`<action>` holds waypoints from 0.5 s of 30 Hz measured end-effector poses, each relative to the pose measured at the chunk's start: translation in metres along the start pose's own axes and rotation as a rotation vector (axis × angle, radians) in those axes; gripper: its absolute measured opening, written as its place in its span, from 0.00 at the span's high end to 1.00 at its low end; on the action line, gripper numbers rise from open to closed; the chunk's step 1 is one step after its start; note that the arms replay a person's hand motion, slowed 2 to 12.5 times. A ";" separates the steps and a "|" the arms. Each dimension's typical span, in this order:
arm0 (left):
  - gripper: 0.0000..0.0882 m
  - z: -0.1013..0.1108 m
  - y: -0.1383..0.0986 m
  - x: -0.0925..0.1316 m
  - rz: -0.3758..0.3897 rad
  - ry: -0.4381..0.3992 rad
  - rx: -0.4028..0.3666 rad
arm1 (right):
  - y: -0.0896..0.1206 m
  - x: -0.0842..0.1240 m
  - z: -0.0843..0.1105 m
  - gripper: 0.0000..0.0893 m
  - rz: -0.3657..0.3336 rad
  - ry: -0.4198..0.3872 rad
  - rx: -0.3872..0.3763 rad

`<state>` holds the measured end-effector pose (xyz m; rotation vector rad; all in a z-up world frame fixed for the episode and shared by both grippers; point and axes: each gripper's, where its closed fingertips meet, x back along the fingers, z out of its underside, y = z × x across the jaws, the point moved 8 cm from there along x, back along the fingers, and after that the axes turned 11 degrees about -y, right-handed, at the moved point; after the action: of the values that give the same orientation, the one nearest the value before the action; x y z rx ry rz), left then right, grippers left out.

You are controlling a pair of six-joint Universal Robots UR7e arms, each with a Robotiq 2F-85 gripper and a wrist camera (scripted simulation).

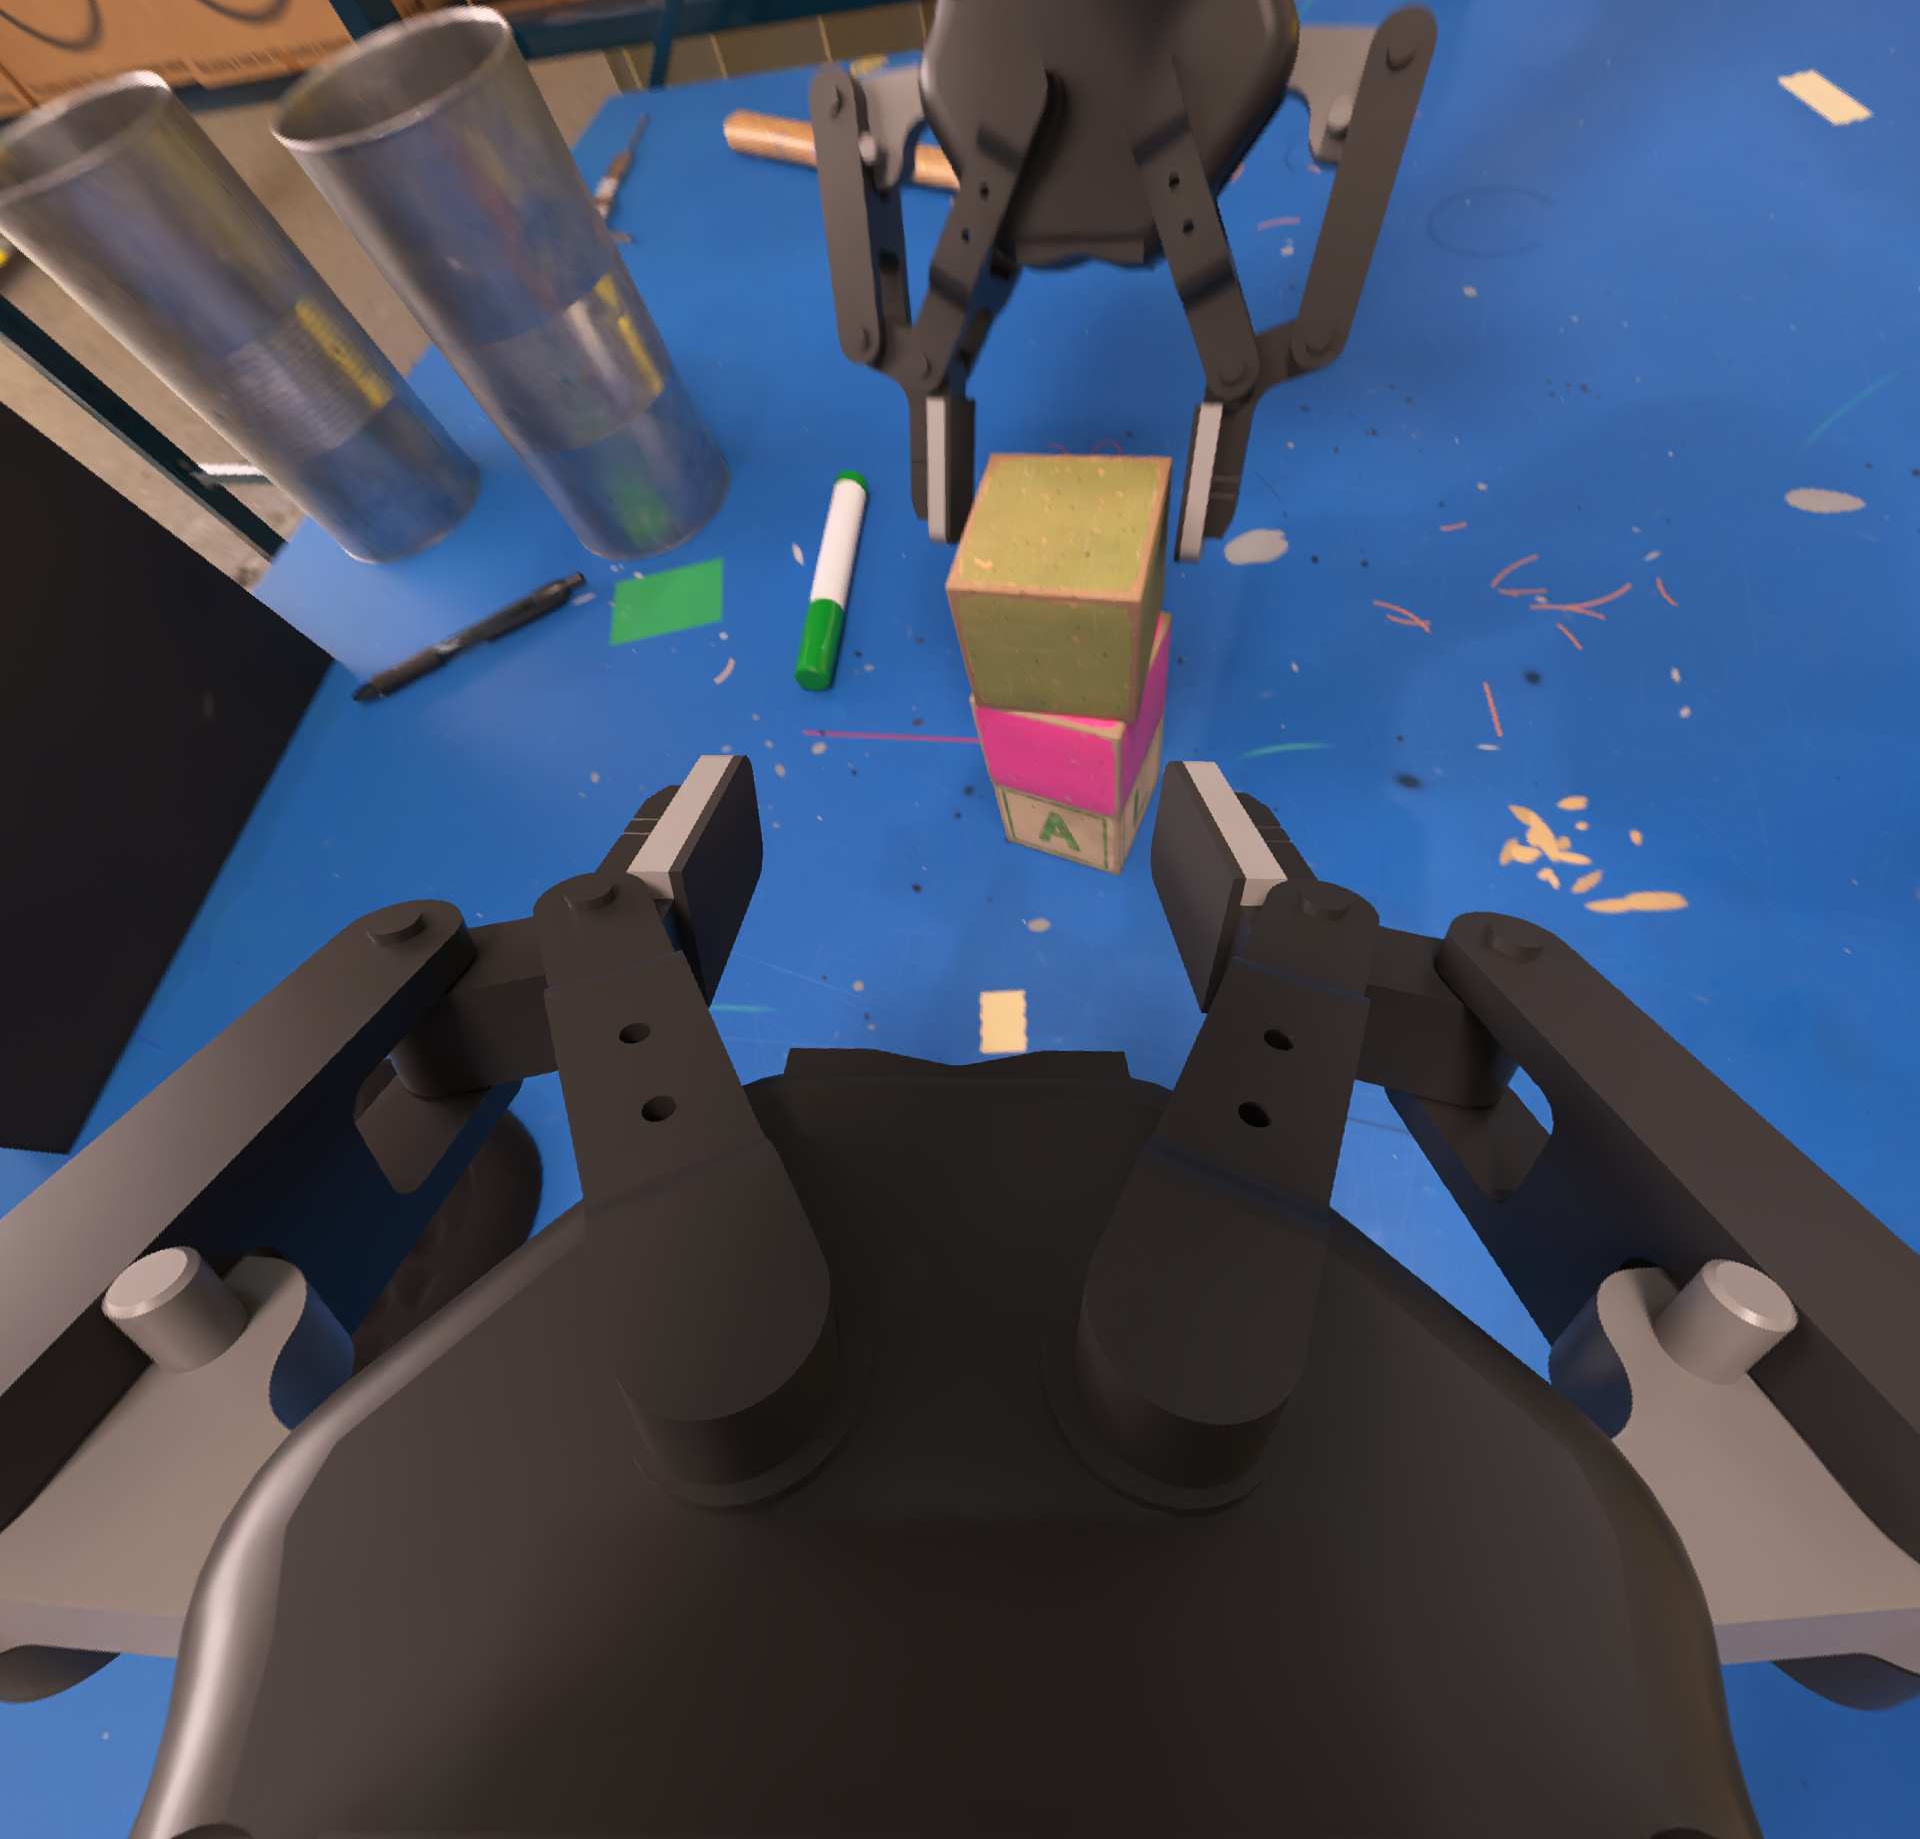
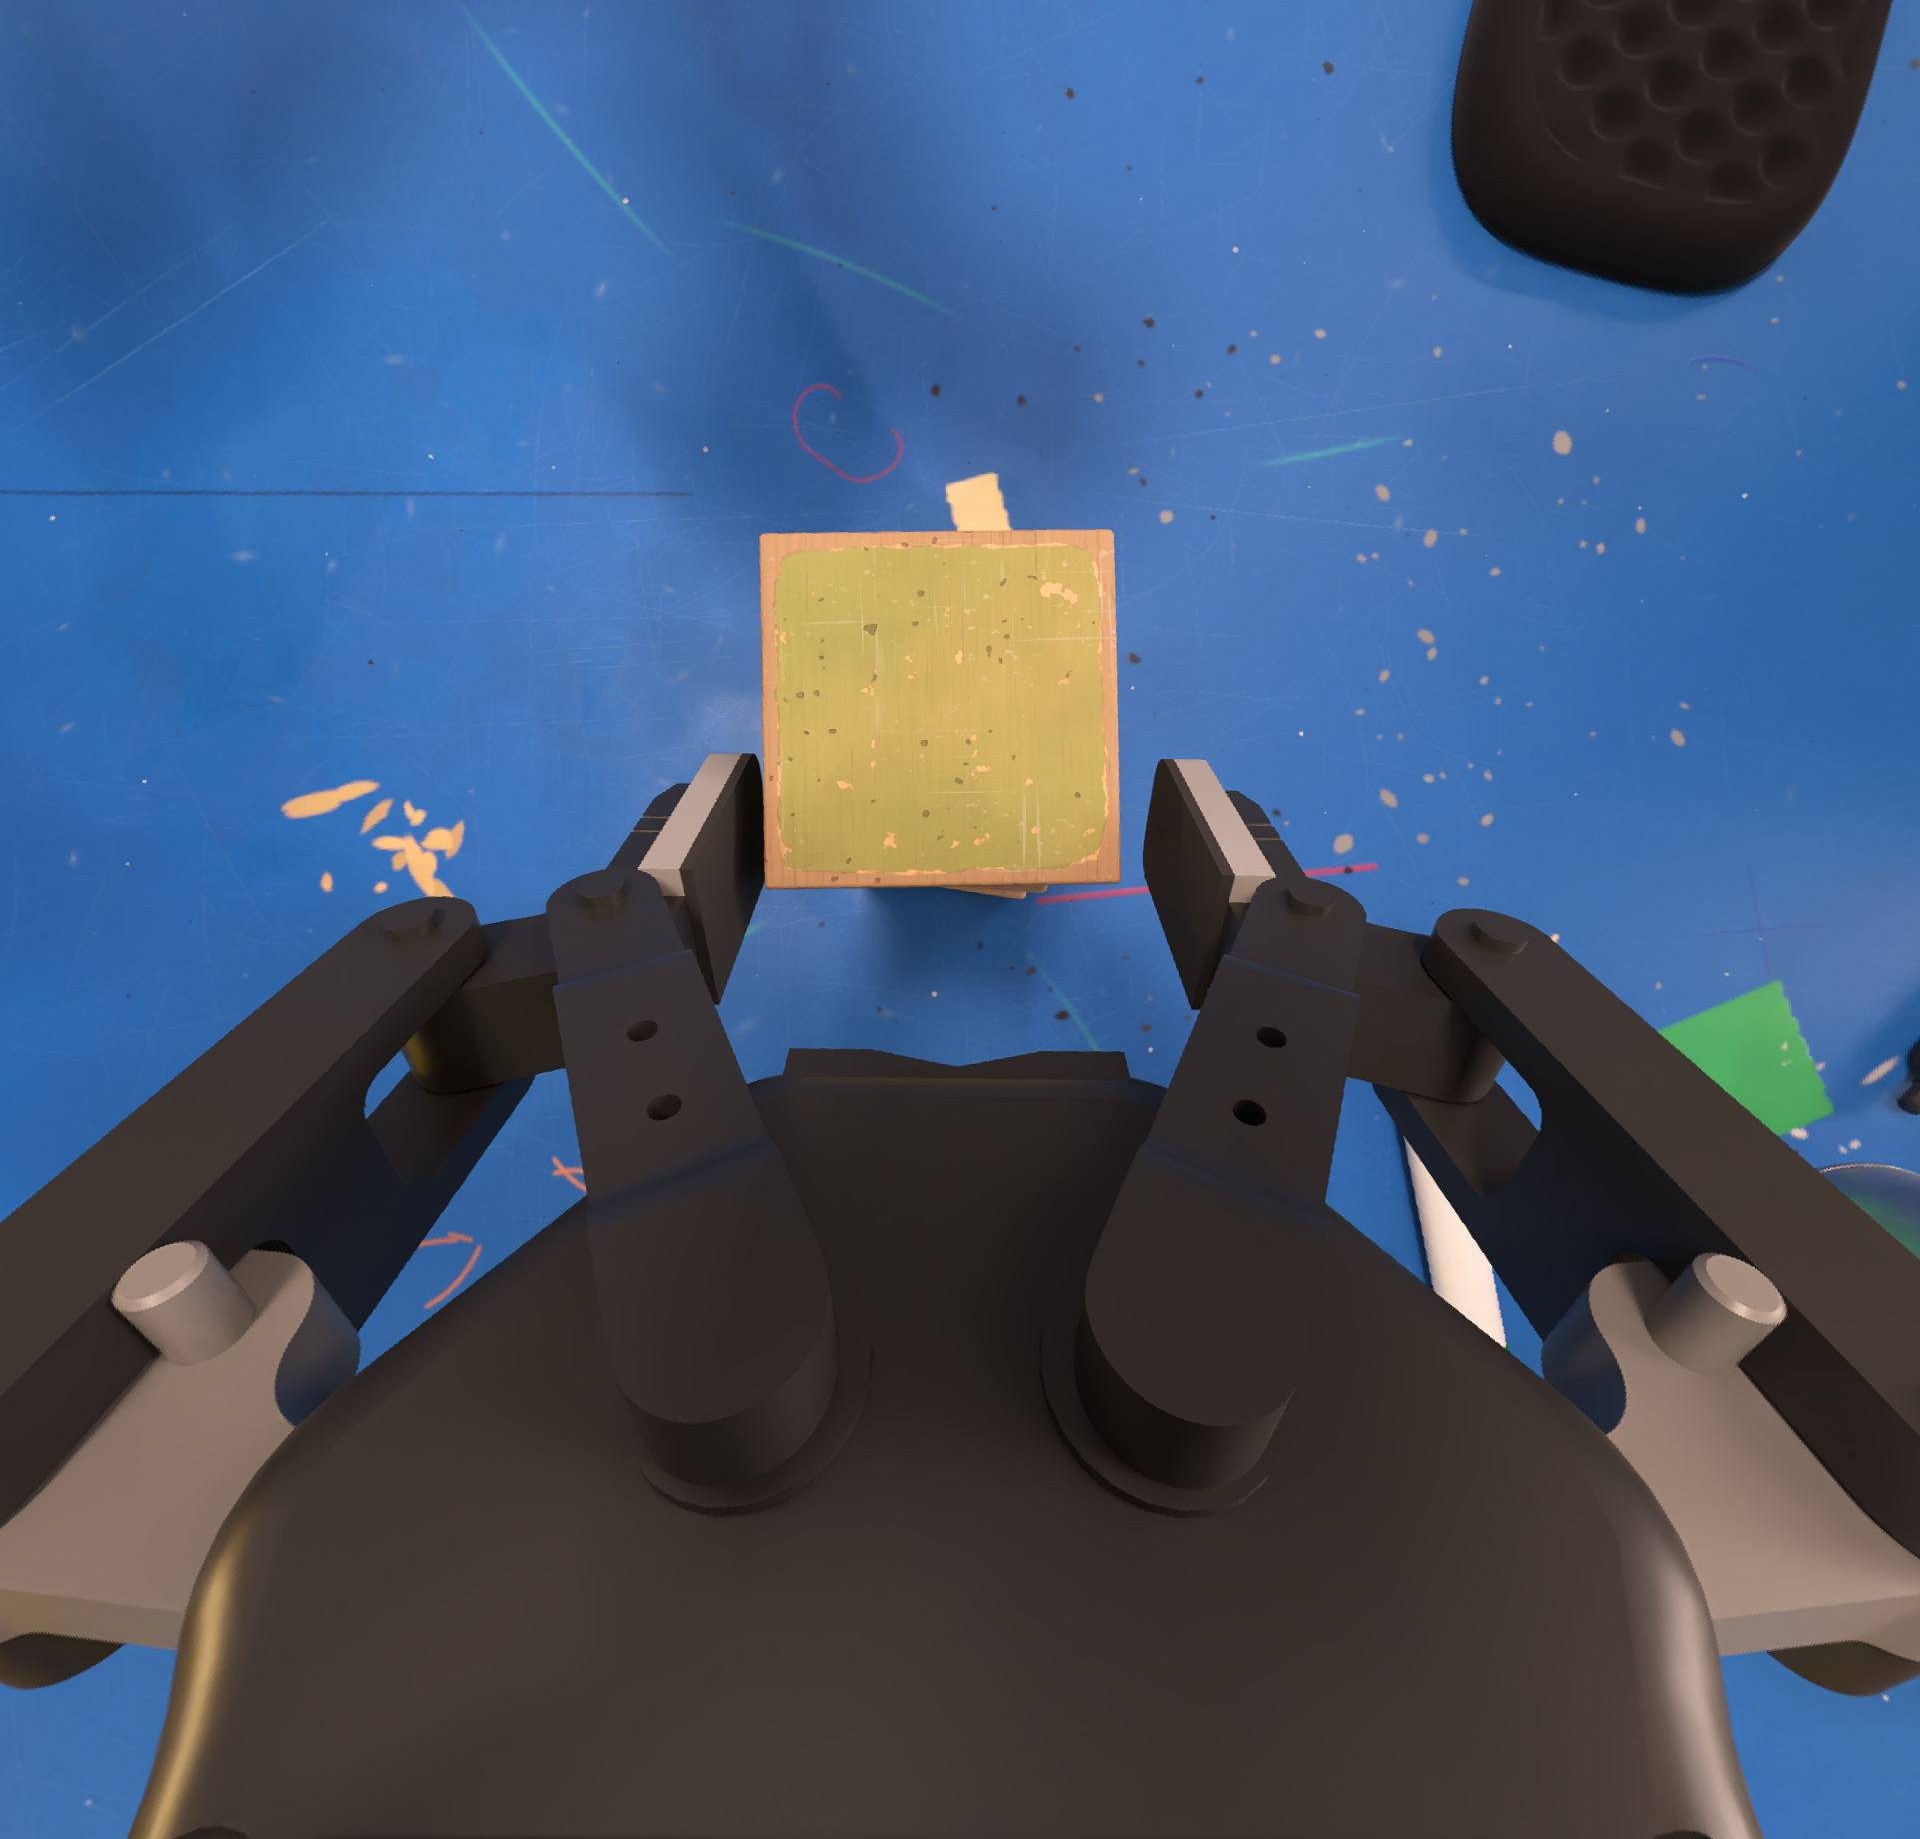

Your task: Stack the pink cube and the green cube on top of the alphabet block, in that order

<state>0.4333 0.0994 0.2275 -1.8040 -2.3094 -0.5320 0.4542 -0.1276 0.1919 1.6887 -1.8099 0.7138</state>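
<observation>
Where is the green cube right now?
In the left wrist view, the green cube tops the stack, on the pink cube, between the right gripper's open fingers.

Table: blue top [image 1: 1558,335], scuffed and paint-flecked.
Block: alphabet block [image 1: 1060,833] sits directly on it, mid-table.
Pens: green marker [image 1: 831,584] just left; black pen [image 1: 468,636] farther left.
Cups: two clear tumblers [image 1: 499,283].
Other: green patch [image 1: 667,600]; black dimpled pad [image 2: 1673,96].

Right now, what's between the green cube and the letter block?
The pink cube, sandwiched between green cube and alphabet block; the left wrist view shows it.
</observation>
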 end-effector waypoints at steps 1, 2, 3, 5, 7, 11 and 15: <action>0.24 0.002 -0.001 -0.001 0.010 0.018 0.007 | 0.000 0.001 0.000 0.27 0.003 -0.001 0.001; 0.24 0.004 -0.002 -0.002 0.021 0.038 0.014 | 0.001 0.002 0.001 0.26 0.006 -0.003 0.002; 0.24 0.006 -0.003 -0.003 0.030 0.059 0.020 | 0.001 0.003 0.001 0.26 0.009 -0.004 0.003; 0.24 0.011 -0.004 -0.006 0.045 0.102 0.028 | 0.002 0.006 0.002 0.25 0.015 -0.008 0.006; 0.25 0.016 -0.005 -0.008 0.055 0.146 0.034 | 0.003 0.009 0.003 0.25 0.023 -0.012 0.011; 0.25 0.025 -0.006 -0.014 0.060 0.227 0.046 | 0.005 0.017 0.005 0.24 0.044 -0.025 0.021; 0.19 0.031 -0.004 -0.022 0.040 0.279 0.065 | 0.007 0.026 0.009 0.24 0.062 -0.044 0.024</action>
<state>0.4380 0.0902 0.1902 -1.6267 -2.0757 -0.6492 0.4453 -0.1517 0.2044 1.6817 -1.8986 0.7331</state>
